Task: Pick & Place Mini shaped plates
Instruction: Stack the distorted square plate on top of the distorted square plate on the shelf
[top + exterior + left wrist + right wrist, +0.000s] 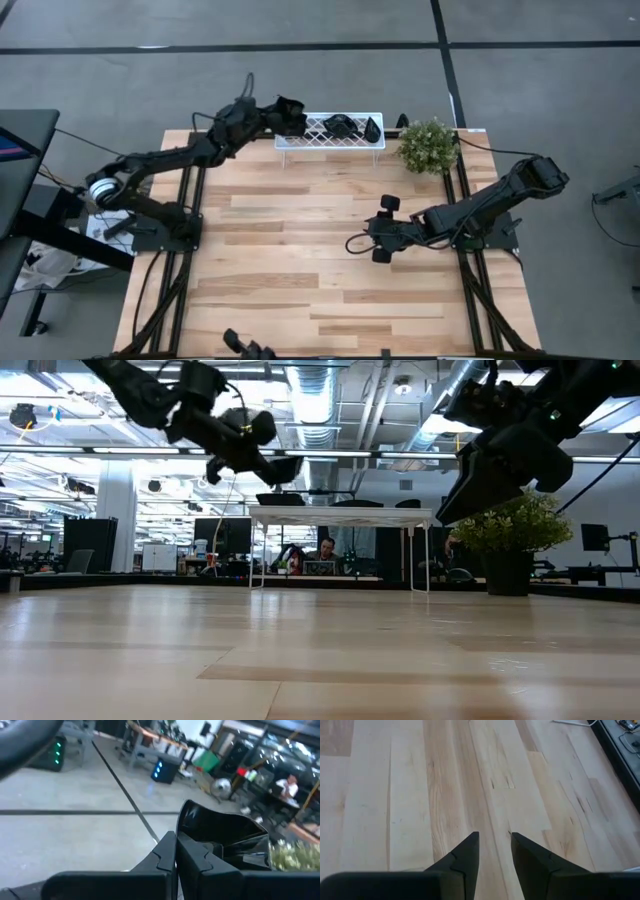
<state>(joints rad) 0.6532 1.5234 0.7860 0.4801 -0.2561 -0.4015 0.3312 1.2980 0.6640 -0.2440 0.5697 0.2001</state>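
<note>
My left gripper [290, 116] is at the table's far edge, above the left end of the white lattice rack [310, 142], shut on a glossy black mini plate [220, 827]. In the low view this plate [283, 457] hangs higher than the rack top [340, 512]. Three more black mini plates [341, 125] [372, 128] lie on the rack's lattice top. My right gripper [372, 232] hovers over the middle right of the table. Its fingers [465, 852] are open, with only bare wood between them. My left gripper pinches the black plate by its near rim [197, 845] between its two fingers. The rest of the plate sticks out beyond the fingertips. The fingers reach slantwise from the table's left and near side, close to level. The plate is lifted clear, above the rack.
A green potted plant [428, 146] stands at the far right, just right of the rack. The wooden tabletop [300, 260] stretches bare between the two arms. Black frame rails [470, 290] run along the table's left and right sides. A person sits in the room behind [326, 548].
</note>
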